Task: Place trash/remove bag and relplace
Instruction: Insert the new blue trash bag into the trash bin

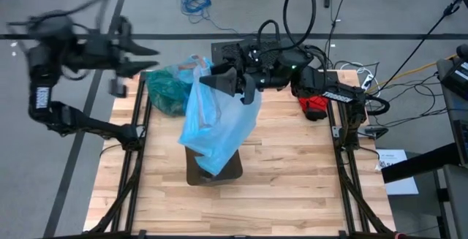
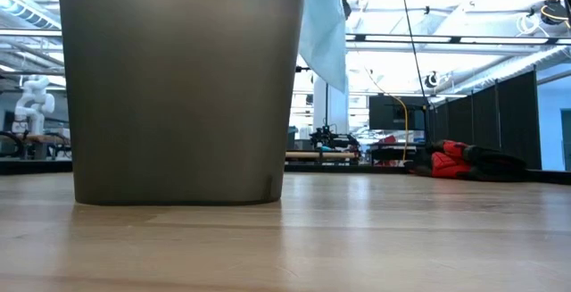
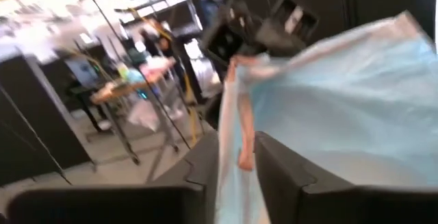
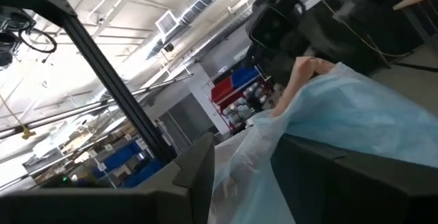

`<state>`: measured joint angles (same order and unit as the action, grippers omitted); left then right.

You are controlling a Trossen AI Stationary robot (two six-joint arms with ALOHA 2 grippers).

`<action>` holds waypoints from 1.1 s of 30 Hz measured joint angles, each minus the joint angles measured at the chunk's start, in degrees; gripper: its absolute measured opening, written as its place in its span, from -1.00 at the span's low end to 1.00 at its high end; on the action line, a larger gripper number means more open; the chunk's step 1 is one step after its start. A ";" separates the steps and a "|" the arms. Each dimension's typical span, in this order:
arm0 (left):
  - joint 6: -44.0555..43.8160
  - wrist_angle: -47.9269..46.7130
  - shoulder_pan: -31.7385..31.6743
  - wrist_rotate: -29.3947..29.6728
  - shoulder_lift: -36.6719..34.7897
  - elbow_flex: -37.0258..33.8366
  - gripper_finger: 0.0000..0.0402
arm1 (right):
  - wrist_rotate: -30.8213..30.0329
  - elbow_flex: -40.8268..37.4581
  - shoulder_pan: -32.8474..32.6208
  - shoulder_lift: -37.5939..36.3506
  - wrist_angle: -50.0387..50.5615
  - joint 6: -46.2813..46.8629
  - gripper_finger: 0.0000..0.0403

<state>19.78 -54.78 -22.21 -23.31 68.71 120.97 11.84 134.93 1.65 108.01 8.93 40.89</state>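
Thin, see-through dark teal-green plastic bag lies crumpled on the light wooden surface, near its back left corner. It touches the paler sky-blue plastic bag beside it, and neither pair of jaws has hold of it.

The right arm reaches in from the back right, and its jaws are part open at the bunched top of the sky-blue plastic bag, above the middle of the surface's back part. That bag hangs slack at the jaws, and its lower end drapes over the dark brown plastic bin, which stands upright near the middle of the surface. In the low view the bin fills the left side and a fold of the pale bag hangs just beside its upper right edge.

The left arm is raised above the back left corner. Its jaws are spread apart and grip nothing. They point toward the two bags, just short of them.

A red glove lies near the right edge of the surface, in front of the right arm.
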 joint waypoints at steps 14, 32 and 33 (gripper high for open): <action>1.07 1.57 6.25 5.40 6.00 -0.09 -0.04 | -1.36 0.02 0.00 0.00 -0.56 0.00 -0.35; -0.04 0.08 11.20 10.27 -0.70 -0.04 -0.99 | -0.83 0.04 0.28 0.00 0.38 0.15 -0.35; -0.84 -0.08 11.47 10.08 -1.42 -0.04 -0.99 | -0.83 0.07 0.26 0.00 1.25 0.28 -0.36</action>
<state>18.94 -54.86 -10.74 -13.23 67.29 120.92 11.00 135.00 1.91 108.01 10.18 41.17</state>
